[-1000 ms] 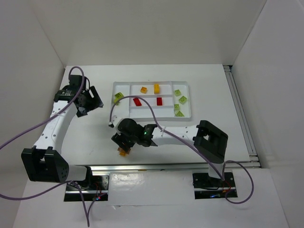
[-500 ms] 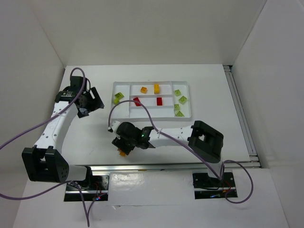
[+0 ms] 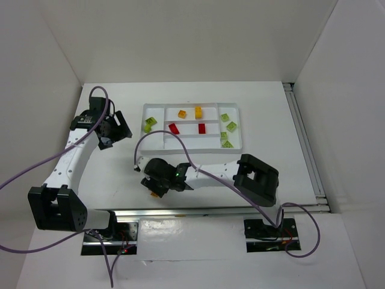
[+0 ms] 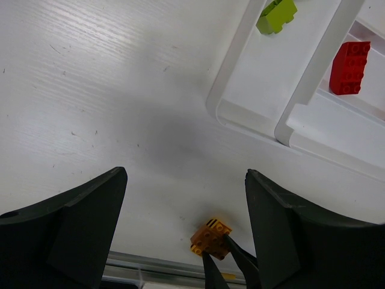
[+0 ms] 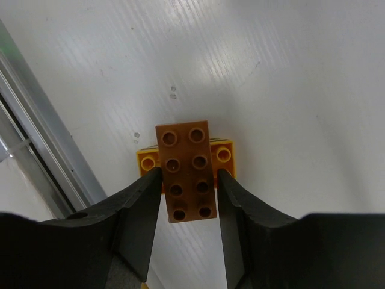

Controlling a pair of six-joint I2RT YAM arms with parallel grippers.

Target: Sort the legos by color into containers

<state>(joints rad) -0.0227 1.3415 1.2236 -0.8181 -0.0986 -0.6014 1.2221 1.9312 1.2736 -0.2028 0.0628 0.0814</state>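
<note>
An orange brick (image 5: 185, 168) is clamped between the fingers (image 5: 141, 211) of the right gripper (image 5: 187, 180), low over the near part of the table (image 3: 271, 102) and close to the rail (image 5: 36, 114) at its edge. A yellow piece (image 5: 224, 155) is seen under the brick, with studs showing on either side. Whether the two are joined, or whether they rest on the table, cannot be told. From above, the brick is almost wholly hidden by the gripper, and only a speck of orange is seen at its tip. In the left wrist view the brick appears small near the bottom edge, and the dark fingertips holding it are cut off by the frame.

The left gripper (image 4: 184, 180) is spread wide with nothing between its fingers, above bare table beside the left end of the tray (image 4: 231, 66).

In the tray, two green bricks lie in the left compartment; in the left wrist view one is cut off at the top edge. Two red bricks (image 3: 174, 128) (image 3: 202, 127) lie in the central compartment, and two yellow-orange bricks (image 3: 182, 113) (image 3: 198, 111) in the one behind it. Four pale green bricks (image 3: 231, 126) lie at the right end, where the dividers are hard to make out.
</note>
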